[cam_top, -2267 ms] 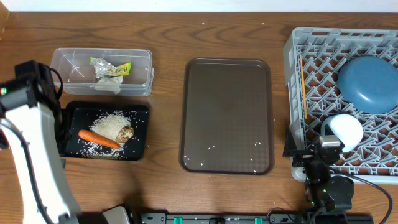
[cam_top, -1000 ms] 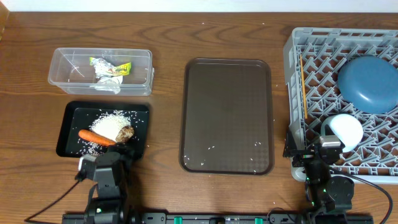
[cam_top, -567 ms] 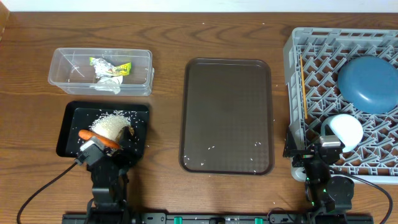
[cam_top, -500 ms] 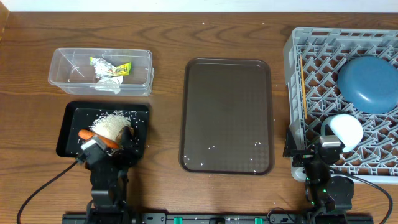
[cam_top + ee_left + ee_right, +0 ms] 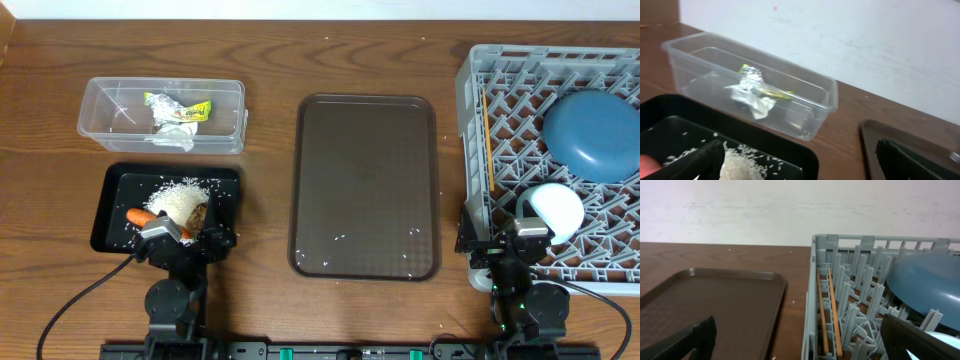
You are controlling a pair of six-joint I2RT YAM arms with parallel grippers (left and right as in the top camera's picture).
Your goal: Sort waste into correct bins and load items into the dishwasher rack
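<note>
1. I read both pincers as released. The left gripper [image 5: 188,238] has its jaws spread wide over the near edge of the black tray [image 5: 108,205]. The right gripper [image 5: 800,342] is spread wide and empty at the near left corner of the rack [image 5: 470,100].
2. The carrot [image 5: 148,217] lies in the black tray, long axis left-to-right. Its right end is hidden, so I cannot tell which way the tip points.
3. The chopsticks [image 5: 830,310] lie along the rack's left wall, long axis front-to-back.
4. The wrapper [image 5: 752,85] sits in the clear tub [image 5: 830,95].

Open table [image 5: 270,150] runs down the frame between the clear tub [image 5: 225,120] and the flat brown tray [image 5: 365,170]. The tall rack [image 5: 470,100] walls the right edge.
</note>
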